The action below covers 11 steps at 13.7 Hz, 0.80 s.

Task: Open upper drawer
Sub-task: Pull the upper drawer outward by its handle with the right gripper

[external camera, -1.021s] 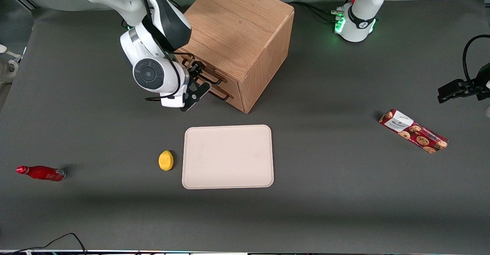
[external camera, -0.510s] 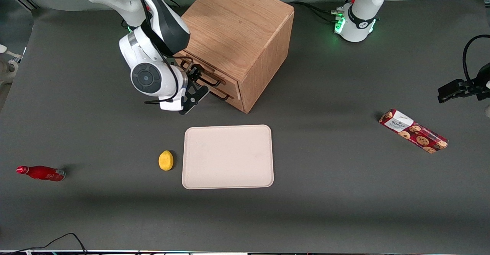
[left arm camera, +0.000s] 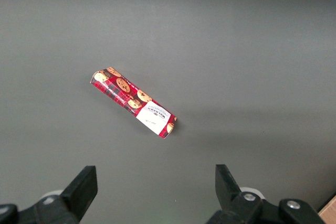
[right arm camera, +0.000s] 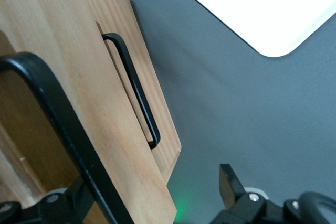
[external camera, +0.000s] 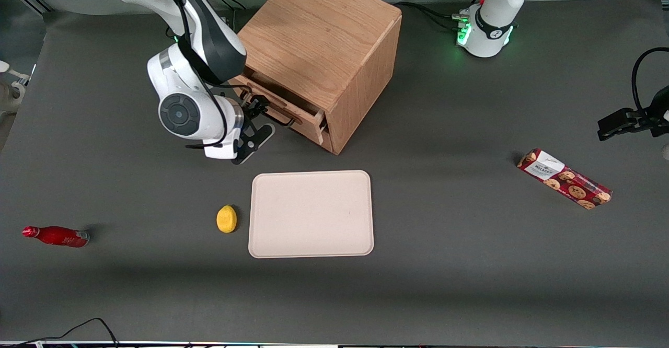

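The wooden cube cabinet (external camera: 319, 39) stands at the back of the table. Its upper drawer (external camera: 292, 115) is pulled out a little, with a dark gap showing above its front panel. My right gripper (external camera: 257, 108) is at the drawer's thin dark bar handle (external camera: 279, 119), at the end toward the working arm. In the right wrist view the gripper (right arm camera: 155, 182) is open, with the upper drawer's front (right arm camera: 68, 93) and its handle (right arm camera: 52, 124) between the fingers. The lower drawer (right arm camera: 113, 9) with its own handle (right arm camera: 134, 87) stays closed.
A beige tray (external camera: 311, 213) lies nearer the front camera than the cabinet, and shows in the right wrist view (right arm camera: 262, 3). A lemon (external camera: 226, 218) lies beside it. A red bottle (external camera: 55, 235) lies toward the working arm's end. A cookie box (external camera: 564, 178) lies toward the parked arm's end.
My gripper has moved away from the cabinet toward the working arm's end, and the upper drawer has slid out with it.
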Each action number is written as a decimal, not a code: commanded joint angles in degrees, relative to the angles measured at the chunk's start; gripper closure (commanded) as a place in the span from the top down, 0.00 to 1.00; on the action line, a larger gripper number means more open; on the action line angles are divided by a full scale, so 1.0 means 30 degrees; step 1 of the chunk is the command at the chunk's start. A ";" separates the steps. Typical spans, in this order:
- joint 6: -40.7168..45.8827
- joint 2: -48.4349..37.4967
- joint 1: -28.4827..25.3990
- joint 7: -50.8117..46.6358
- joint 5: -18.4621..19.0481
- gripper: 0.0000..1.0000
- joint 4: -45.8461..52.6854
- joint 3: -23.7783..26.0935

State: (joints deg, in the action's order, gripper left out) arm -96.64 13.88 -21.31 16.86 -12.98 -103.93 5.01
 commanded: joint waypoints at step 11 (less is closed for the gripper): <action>-0.0189 0.1172 0.1683 0.3022 0.0516 1.00 0.1829 0.0029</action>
State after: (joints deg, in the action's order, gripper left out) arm -97.45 16.26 -17.17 23.55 -12.36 -100.70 4.89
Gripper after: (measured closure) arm 0.000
